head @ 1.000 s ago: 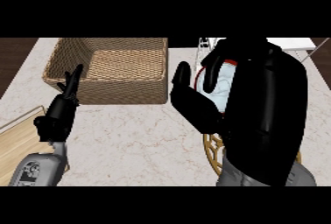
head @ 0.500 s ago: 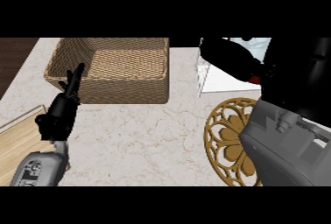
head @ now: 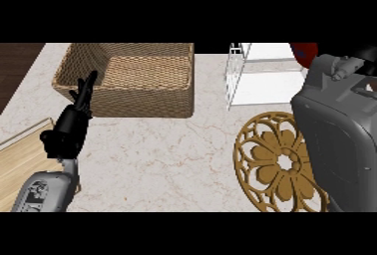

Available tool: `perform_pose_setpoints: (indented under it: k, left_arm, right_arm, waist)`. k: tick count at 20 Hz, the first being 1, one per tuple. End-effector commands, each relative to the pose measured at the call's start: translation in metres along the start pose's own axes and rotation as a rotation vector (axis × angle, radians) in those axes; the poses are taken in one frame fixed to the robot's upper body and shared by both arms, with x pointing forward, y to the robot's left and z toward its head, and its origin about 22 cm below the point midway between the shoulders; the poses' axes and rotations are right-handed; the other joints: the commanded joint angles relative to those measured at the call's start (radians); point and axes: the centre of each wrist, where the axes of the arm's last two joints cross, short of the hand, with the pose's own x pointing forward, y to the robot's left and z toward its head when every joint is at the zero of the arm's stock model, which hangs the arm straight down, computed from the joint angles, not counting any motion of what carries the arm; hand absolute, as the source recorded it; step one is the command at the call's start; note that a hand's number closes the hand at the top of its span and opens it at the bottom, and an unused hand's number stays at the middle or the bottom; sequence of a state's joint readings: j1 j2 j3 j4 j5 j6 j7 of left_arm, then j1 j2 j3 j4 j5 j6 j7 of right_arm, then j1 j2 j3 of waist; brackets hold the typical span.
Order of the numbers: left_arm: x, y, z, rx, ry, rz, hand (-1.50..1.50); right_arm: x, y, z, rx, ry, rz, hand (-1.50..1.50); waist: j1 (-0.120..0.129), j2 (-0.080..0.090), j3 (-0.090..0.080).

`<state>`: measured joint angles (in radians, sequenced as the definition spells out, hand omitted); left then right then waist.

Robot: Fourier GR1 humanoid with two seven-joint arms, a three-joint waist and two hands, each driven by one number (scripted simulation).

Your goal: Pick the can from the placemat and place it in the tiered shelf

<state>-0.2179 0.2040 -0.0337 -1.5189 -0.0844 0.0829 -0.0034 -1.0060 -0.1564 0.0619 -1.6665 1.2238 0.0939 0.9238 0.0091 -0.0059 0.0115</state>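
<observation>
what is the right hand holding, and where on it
Cannot be told: the right hand is mostly cut off. Something red shows beside it at the tiered shelf.

My one view looks steeply down from my head onto the surface [head: 169, 159], close, forearms entering from its lower edge.

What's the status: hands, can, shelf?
Left robot hand open, resting at left by the wicker basket. Right robot hand barely visible; fingers can't be judged. Red can up over the white tiered shelf. Placemat bare.
</observation>
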Motion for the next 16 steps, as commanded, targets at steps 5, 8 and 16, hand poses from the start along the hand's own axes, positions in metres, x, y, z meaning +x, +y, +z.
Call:
perform_pose_setpoints:
  k: [5, 8, 16]
  left_arm:
    - [-0.024, -0.038, 0.017, -0.1, 0.116, 0.063, 0.0]
    - [-0.018, -0.043, 0.006, -0.119, 0.122, 0.059, 0.0]
    - [-0.021, -0.036, 0.015, -0.122, 0.116, 0.049, 0.0]
  right_arm:
    - [-0.011, 0.031, -0.015, -0.044, -0.124, 0.123, 1.5]
    - [-0.023, 0.062, -0.017, -0.059, -0.103, 0.077, 1.5]
    - [-0.061, 0.047, -0.062, -0.131, 0.006, -0.242, 1.5]
  waist:
    - [0.001, 0.012, -0.012]
    - [0.009, 0.019, -0.012]
    - [0.013, 0.02, -0.01]
